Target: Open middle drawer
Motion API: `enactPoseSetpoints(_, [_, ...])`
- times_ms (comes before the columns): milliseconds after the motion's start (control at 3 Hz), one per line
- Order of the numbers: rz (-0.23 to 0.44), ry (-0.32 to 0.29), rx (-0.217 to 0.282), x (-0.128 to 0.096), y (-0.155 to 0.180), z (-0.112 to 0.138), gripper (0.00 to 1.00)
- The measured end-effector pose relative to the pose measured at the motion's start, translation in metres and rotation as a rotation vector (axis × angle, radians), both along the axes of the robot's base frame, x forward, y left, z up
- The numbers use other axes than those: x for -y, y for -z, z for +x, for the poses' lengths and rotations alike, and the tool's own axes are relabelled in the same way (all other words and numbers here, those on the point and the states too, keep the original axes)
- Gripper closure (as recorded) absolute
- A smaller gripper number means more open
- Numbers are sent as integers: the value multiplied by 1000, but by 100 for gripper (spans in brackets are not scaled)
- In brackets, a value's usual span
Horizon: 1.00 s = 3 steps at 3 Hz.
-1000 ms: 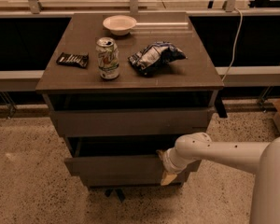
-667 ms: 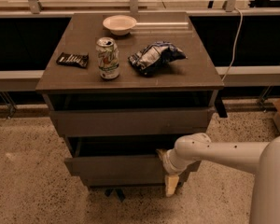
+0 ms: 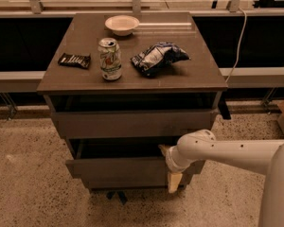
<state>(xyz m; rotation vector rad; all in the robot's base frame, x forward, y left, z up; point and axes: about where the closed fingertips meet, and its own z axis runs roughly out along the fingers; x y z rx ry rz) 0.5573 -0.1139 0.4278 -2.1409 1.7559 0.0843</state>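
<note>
- Since a second ago the pale two-finger gripper (image 3: 170, 169) has risen slightly at the right end of the flat grey-brown handleless middle drawer front (image 3: 128, 168). The front itself has barely shifted and stands about as far out as it did.
- The middle drawer is partly pulled out: a dark box opening shows behind its upper edge, and its front sits forward of the drawer above.
- The gripper lies against the right end of the middle drawer, carried by a white arm (image 3: 227, 150) that comes in from the right. It is spread wide and has no hold of the front.
- I judge the drawer open, though perhaps not fully. With barely any drawer travel over the last second, no pull looks under way.
- Just above the middle drawer is the tallest, widest grey drawer front (image 3: 132, 123); just below it is the cabinet's dark base.
- Well above the middle drawer, the brown cabinet top (image 3: 189, 74) holds a green-and-white drink can (image 3: 110, 59), a crumpled blue chip bag (image 3: 156, 58), a dark snack bar (image 3: 74, 60) and a white bowl (image 3: 121, 24).
</note>
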Motion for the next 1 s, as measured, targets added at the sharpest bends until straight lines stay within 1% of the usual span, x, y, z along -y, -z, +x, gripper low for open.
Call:
enactPoseSetpoints(333, [1, 16, -20, 5, -1, 2, 18])
enactPoseSetpoints(1000, [11, 51, -100, 20, 28, 1, 65])
